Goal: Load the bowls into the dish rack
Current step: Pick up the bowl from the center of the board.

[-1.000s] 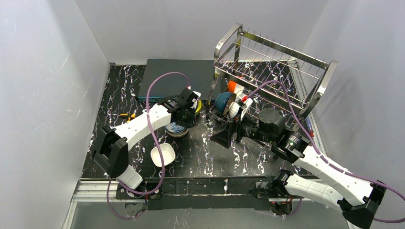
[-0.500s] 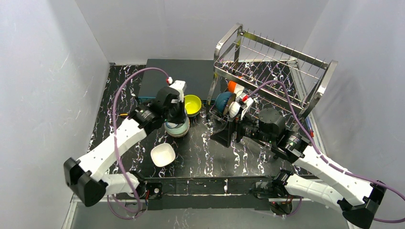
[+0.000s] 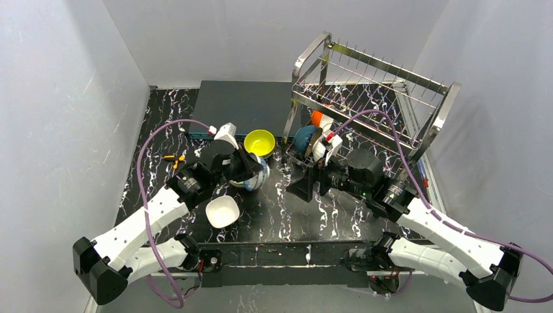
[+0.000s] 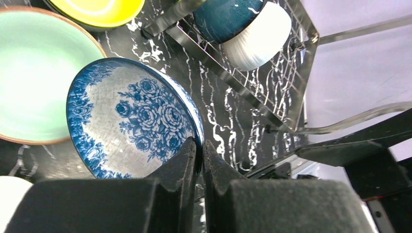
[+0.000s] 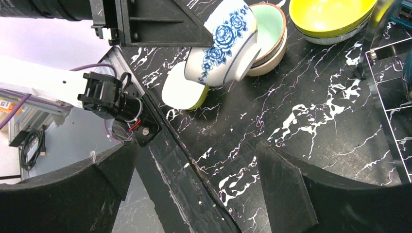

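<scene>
My left gripper (image 3: 246,171) is shut on the rim of a blue-floral white bowl (image 3: 257,173), holding it tilted above a pale green, tan-sided bowl (image 4: 29,87). In the left wrist view the fingers (image 4: 187,160) pinch the rim of the floral bowl (image 4: 131,116). A yellow bowl (image 3: 259,141) sits behind it and a white bowl (image 3: 222,211) in front. The steel dish rack (image 3: 365,98) stands at the back right, holding a dark blue bowl (image 3: 304,138), a white bowl (image 3: 319,147) and an orange bowl (image 3: 317,118). My right gripper (image 3: 312,182) is open and empty, by the rack's front left corner.
A flat dark grey-blue box (image 3: 241,104) lies at the back, left of the rack. A small orange tool (image 3: 173,158) lies at the left. White walls close in on both sides. The right wrist view shows the floral bowl (image 5: 223,46) and the table's front rail (image 5: 165,145).
My left arm has risen. It has lifted the floral bowl off the stack and tilted it, uncovering the pale green bowl. The right arm has barely moved.
</scene>
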Motion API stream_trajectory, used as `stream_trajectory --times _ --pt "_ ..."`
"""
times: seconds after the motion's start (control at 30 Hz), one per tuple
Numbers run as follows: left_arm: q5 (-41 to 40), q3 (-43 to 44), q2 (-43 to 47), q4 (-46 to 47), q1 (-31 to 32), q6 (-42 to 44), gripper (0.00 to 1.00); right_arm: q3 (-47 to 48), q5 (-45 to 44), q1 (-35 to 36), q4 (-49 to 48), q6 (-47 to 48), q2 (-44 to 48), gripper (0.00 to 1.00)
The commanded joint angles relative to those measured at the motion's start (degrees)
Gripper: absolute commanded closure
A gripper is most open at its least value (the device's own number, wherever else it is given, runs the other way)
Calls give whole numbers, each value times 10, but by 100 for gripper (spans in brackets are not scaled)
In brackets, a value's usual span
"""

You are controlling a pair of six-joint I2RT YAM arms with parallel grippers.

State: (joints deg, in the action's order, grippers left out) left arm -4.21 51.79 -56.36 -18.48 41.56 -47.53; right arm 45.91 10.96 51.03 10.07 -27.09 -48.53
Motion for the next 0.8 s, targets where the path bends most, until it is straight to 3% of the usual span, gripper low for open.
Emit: stream_trajectory --times 0.0,0.33,0.77 --pt "-49 -15 27 90 30 -121 100 -9 -11 1 -25 -6 -1 1" --pt "-123 16 -25 98 118 -199 100 -32 -15 1 -33 -2 -21 1" --pt "-117 24 -68 151 156 -246 100 -53 -39 1 -60 17 -68 1"
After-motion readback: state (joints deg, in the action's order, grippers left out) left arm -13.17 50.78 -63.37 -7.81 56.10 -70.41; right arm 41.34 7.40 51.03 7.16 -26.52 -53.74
